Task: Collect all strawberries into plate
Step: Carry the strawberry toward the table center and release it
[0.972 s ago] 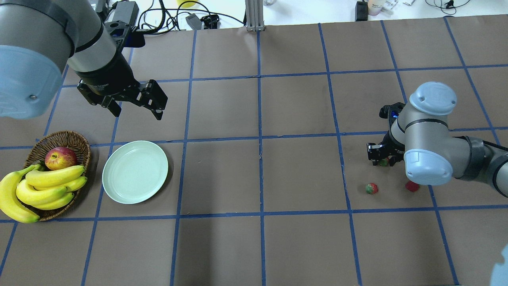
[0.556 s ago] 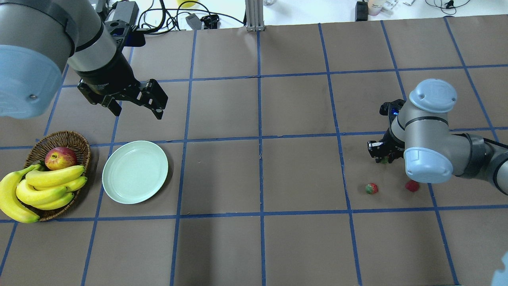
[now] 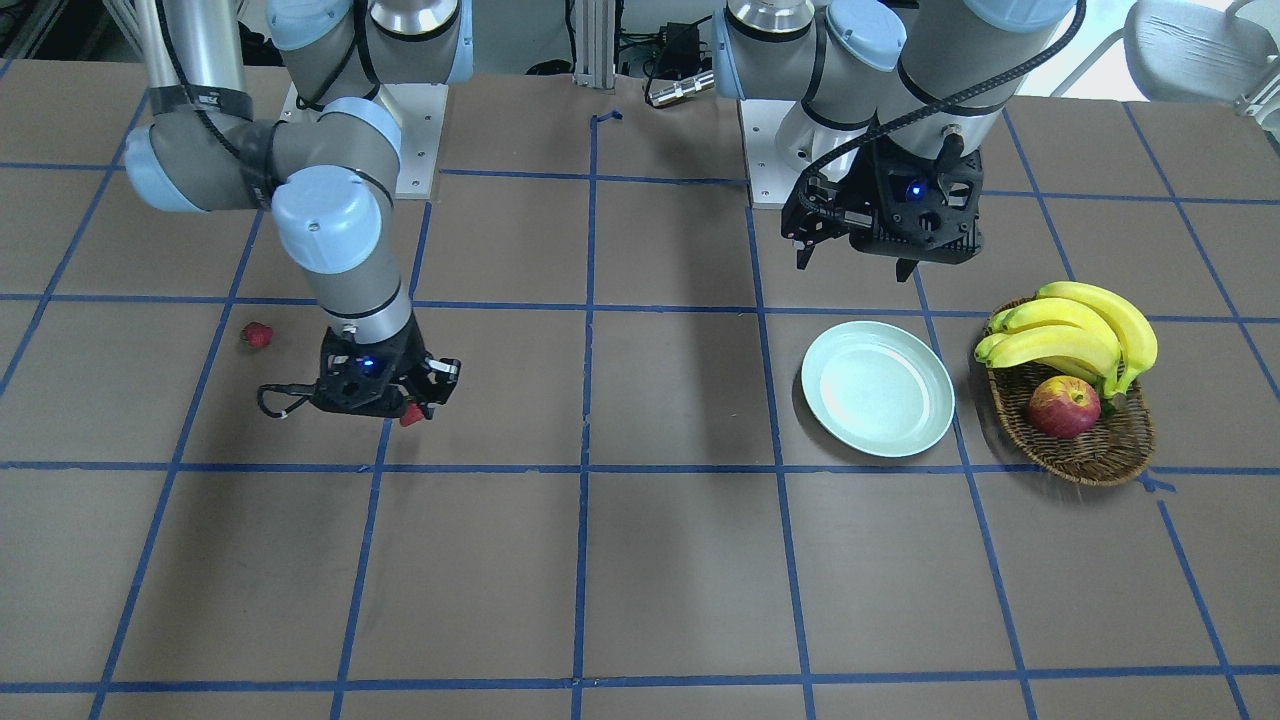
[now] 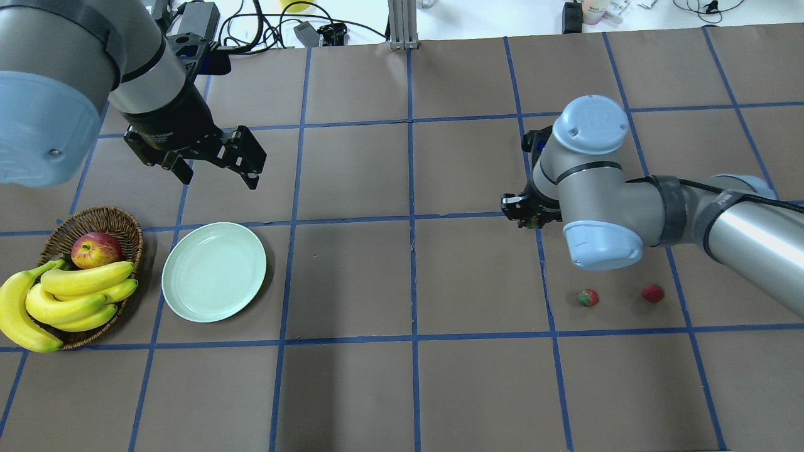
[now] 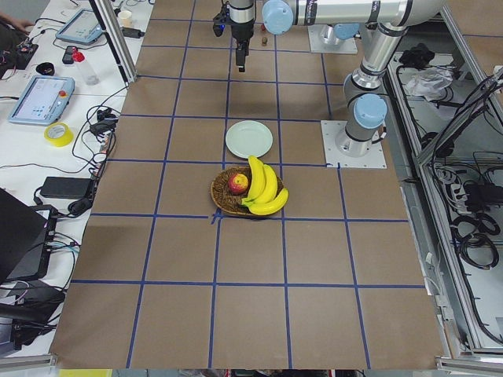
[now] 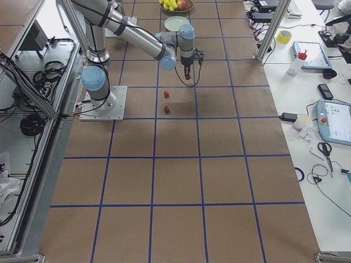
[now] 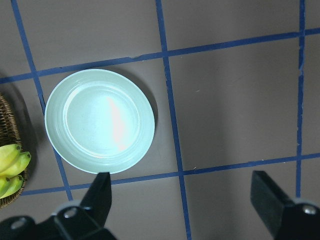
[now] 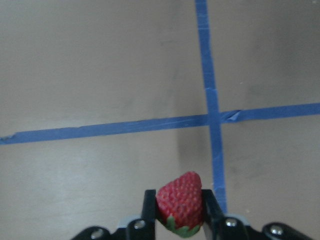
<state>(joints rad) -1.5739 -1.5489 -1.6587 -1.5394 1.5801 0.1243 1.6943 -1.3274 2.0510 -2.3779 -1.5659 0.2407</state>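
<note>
My right gripper (image 8: 180,212) is shut on a red strawberry (image 8: 180,204) and holds it above a blue tape crossing; the berry also shows under the gripper in the front-facing view (image 3: 410,415). Two more strawberries (image 4: 588,297) (image 4: 652,293) lie on the table at the right, in front of the right arm. The pale mint-green plate (image 4: 213,271) is empty at the left, beside the basket. My left gripper (image 4: 242,160) is open and empty and hovers behind the plate, which lies ahead of its fingers (image 7: 97,192) and off to the left in the left wrist view.
A brown wicker basket (image 4: 94,218) with bananas (image 4: 75,295) and a red-yellow apple (image 4: 95,249) stands left of the plate. Cables and small devices (image 4: 251,25) lie along the table's far edge. Blue tape lines grid the brown table.
My right gripper has moved left and farther back with the strawberry in it, away from the two berries on the table. The left arm has not moved.
</note>
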